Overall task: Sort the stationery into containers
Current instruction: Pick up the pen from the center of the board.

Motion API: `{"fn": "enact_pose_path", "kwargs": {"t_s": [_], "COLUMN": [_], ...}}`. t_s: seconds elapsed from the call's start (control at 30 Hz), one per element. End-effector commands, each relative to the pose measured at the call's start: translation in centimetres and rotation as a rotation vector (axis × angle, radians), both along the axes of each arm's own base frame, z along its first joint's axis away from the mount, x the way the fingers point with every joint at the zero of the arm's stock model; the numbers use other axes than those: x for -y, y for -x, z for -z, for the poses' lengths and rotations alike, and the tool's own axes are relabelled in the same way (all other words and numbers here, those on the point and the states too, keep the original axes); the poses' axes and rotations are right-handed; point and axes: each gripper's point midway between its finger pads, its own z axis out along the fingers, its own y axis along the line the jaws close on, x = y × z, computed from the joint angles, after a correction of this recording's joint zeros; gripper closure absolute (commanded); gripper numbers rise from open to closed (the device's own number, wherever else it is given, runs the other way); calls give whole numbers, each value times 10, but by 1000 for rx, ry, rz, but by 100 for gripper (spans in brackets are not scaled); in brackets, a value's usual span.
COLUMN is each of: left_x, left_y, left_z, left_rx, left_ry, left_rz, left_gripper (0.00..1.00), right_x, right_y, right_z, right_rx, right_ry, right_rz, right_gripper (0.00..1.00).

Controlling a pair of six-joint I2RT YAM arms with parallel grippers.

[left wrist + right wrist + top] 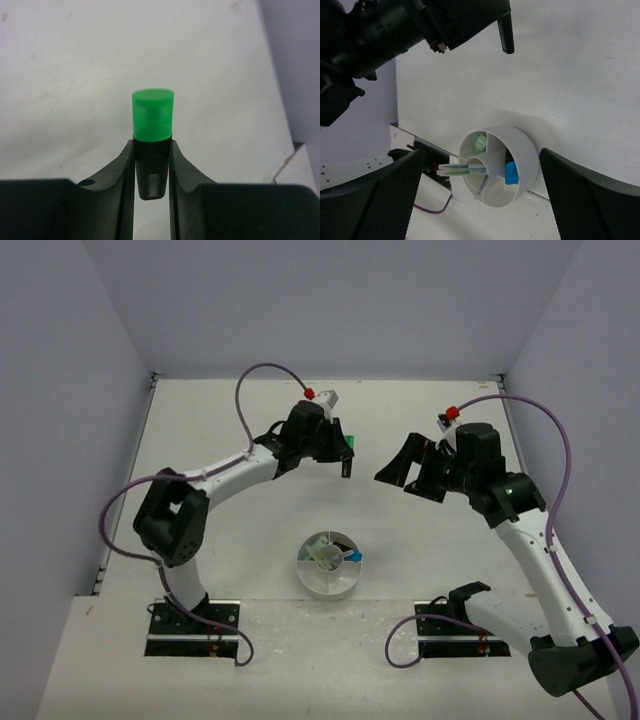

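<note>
Shows left tool (152, 146) pinching a green highlighter (152, 116) over the far counter (230, 420), well apart from the white divided dish (330, 586). Shows right tool (408, 472) spread, empty. Looks mostly sorted: pens (462, 168) and a blue highlighter (511, 173) inside the dish, green highlighter undelivered.

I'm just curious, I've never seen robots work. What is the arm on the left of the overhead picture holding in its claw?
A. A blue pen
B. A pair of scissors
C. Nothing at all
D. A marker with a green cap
D: the left wrist view shows the left gripper with its two fingers pressed against the dark barrel of a green-capped marker, the cap sticking out beyond the fingertips.
</note>
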Motion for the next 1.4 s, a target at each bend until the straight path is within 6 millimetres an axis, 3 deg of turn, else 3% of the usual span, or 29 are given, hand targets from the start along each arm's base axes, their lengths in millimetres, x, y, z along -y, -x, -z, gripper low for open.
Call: {"fn": "enact_pose_path", "kwargs": {"t_s": [0.0,0.07,0.17,0.3,0.4,0.53,0.7,0.93,1.13,1.27,1.3,1.37], "left_x": [31,41,45,61,64,63,60,64,67,67,66,64], "left_y": [21,49,67,95,103,109,112,111,113,115,115,118], "left_z": [-119,-121,-126,-131,-133,-137,-153,-162,-174,-192,-196,-204], "left_rx": [496,500,517,544,542,546,568,573,576,582,586,590], "left_ry": [201,256,290,279,296,319,343,358,367,378,380,374], "left_rz": [304,420,448,497,527,527,518,532,550,556,557,563], "left_gripper": [100,100,100,100,100,100,100,100,100,100,99,76], "right_x": [-18,-14,-8,-2,-2,1,-7,-14,-15,-12,-11,-8], "right_y": [-13,-29,-43,-57,-59,-64,-62,-56,-54,-55,-54,-56], "right_z": [-55,-66,-75,-69,-74,-67,-58,-55,-47,-39,-41,-45], "right_rx": [140,188,211,208,225,215,198,211,225,253,264,292], "right_ry": [-130,-122,-101,-64,-57,-7,-8,-10,16,47,47,49], "right_rz": [-43,8,68,107,100,103,36,-35,-81,-93,-93,-70], "right_gripper": [6,17,35,41,44,49,74,59,82,83,87,97]}}
